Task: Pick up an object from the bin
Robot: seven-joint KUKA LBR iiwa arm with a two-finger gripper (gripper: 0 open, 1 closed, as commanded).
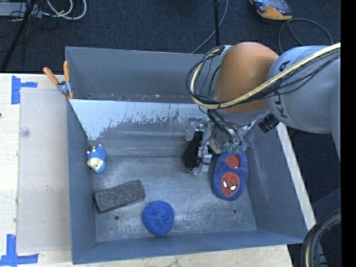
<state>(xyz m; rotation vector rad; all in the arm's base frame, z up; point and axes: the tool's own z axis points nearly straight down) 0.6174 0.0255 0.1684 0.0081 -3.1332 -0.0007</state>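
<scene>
My gripper hangs low over the middle of the bin, a little right of centre and close to the floor. Right beside it, on its right, lies a blue soft oval thing with red Spider-Man faces; its top end reaches under the gripper's body, and I cannot tell whether the two touch. A round blue scrubber lies near the front wall, left of the gripper. A dark grey rectangular block lies further left on the floor.
A small blue and white toy figure stands against the left wall. The arm with its orange cover and cables comes in from the right above the bin's back right part.
</scene>
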